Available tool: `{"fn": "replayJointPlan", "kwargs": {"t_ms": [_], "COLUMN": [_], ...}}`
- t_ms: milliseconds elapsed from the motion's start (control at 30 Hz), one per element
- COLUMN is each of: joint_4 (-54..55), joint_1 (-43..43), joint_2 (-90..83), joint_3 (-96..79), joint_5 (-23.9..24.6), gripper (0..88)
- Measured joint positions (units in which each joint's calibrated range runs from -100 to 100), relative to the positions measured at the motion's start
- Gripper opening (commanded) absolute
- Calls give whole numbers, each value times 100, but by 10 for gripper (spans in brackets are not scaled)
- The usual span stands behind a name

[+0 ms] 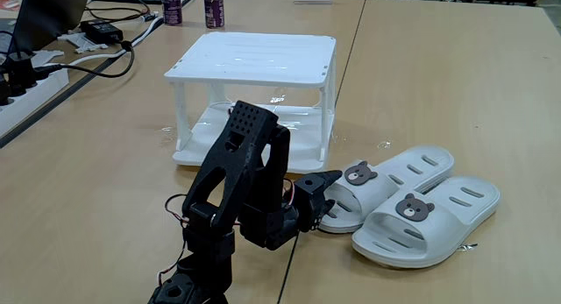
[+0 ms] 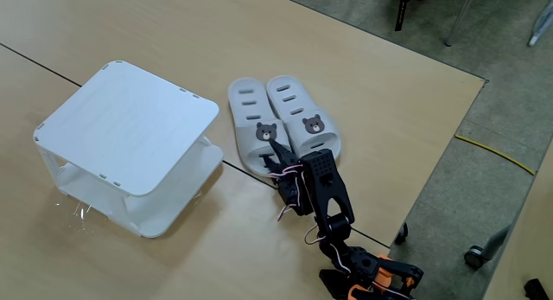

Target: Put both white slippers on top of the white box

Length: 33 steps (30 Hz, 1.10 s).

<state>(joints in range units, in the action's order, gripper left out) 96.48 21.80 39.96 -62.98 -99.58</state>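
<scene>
Two white slippers lie side by side on the wooden table, each with a brown bear badge. In one fixed view the nearer slipper [image 1: 434, 218] lies right of the farther one [image 1: 399, 177]; from above they are the right slipper [image 2: 301, 117] and the left slipper [image 2: 249, 125]. The white box [image 1: 254, 57] stands upright behind and to the left, its slatted top [image 2: 130, 127] bare. My black arm is folded low. My gripper [image 1: 336, 178] [image 2: 275, 148] points at the strap end of the left slipper, right against it, with a gap between the fingers and nothing held.
Cables, a power strip [image 1: 22, 85] and a laptop sit at the far left; two dark bottles [image 1: 213, 8] stand behind the box. The table edge [image 2: 432, 183] runs close to the right of the arm's base, with floor and a yellow cable beyond.
</scene>
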Motion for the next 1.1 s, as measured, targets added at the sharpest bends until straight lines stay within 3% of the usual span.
{"fn": "replayJointPlan", "kwargs": {"t_ms": [667,733,800,1100], "joint_4": [-1931,-1931,-1931,-1940], "joint_1": [277,277,277,292], "joint_2": [280,346,429,445], "joint_3": [2615,2624,2624,2965], "joint_5": [0,0,0,0], "gripper": [258,167,0,8]}}
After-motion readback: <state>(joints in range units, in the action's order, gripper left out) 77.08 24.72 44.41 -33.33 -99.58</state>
